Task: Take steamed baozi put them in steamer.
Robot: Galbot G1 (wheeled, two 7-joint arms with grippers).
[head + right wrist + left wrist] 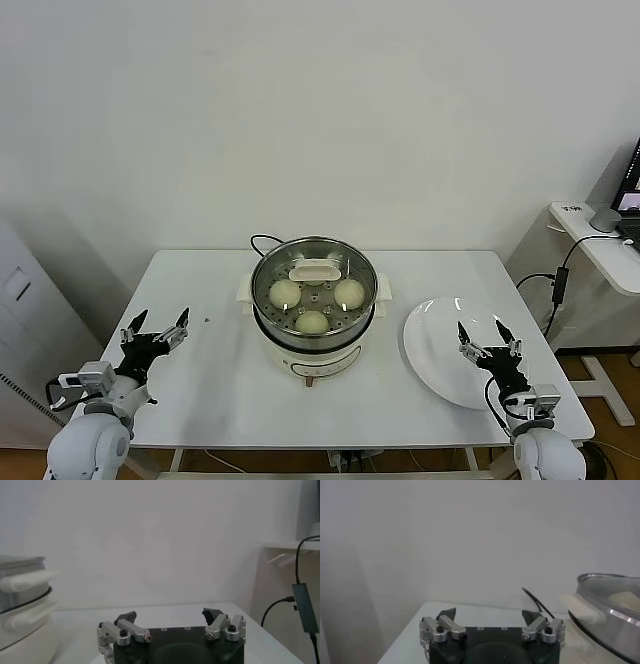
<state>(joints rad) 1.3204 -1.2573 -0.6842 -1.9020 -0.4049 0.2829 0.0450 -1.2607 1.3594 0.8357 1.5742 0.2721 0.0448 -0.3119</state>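
Note:
The steel steamer (262, 296) stands on its white base at the table's middle, with a glass lid with a cream handle (316, 269) on top. Three cream-white baozi show through the lid: one on the left (285, 292), one at the front (312, 321), one on the right (349, 291). A fourth is not visible. My left gripper (157, 329) is open and empty, raised over the table's left front. My right gripper (487, 335) is open and empty over the white plate. The steamer's rim shows in the left wrist view (615, 612) and its white side in the right wrist view (20, 615).
A flat white plate (440, 335) lies bare to the right of the steamer. A black cord (262, 239) runs behind the steamer. A white side table (590, 240) with cables stands off the right. The table's front edge is near both grippers.

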